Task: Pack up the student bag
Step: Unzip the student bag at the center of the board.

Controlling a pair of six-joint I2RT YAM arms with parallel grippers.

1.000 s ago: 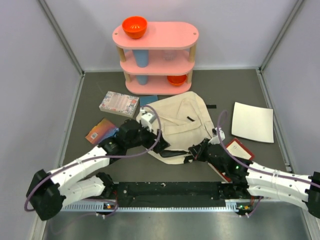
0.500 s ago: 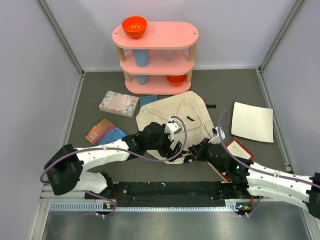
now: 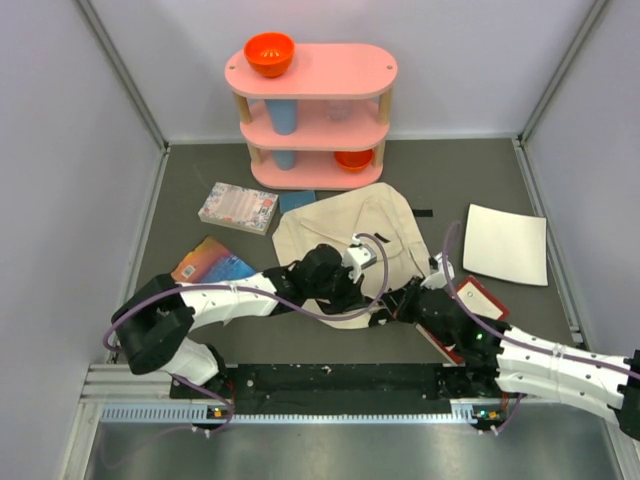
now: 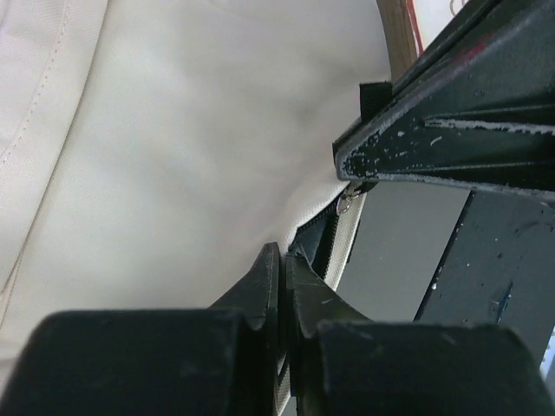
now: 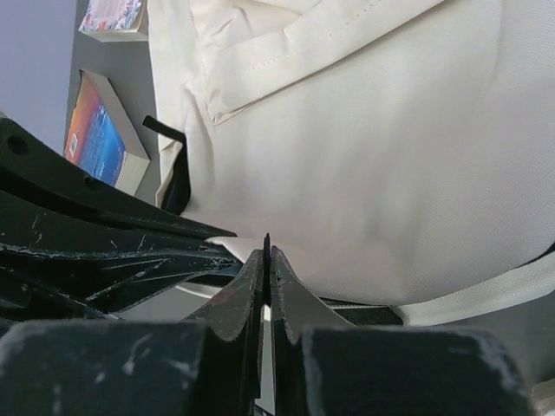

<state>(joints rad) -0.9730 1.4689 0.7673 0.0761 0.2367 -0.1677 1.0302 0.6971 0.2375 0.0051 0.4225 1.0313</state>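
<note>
The student bag [image 3: 350, 225] is a cream canvas backpack lying flat in the middle of the table. Both grippers meet at its near edge. My left gripper [image 3: 368, 296] reaches in from the left. In the left wrist view it [image 4: 283, 253] is shut, its tips pinching the bag's [image 4: 173, 156] edge beside the black zipper tape. My right gripper [image 3: 388, 310] comes from the right. In the right wrist view it [image 5: 266, 247] is shut on a thin black zipper pull, under the bag's [image 5: 390, 156] cream cloth. Its fingers [image 4: 451, 147] show close by in the left wrist view.
A pink shelf [image 3: 312, 110] with an orange bowl [image 3: 269, 53] and cups stands at the back. A floral book [image 3: 238, 207] and an orange-blue book [image 3: 210, 263] lie left of the bag. A white sheet [image 3: 505, 243] and a red-framed item [image 3: 480, 298] lie to the right.
My left arm swung from the bag's left side across to its near edge, and its jaws went from open to shut there. The right arm has barely moved.
</note>
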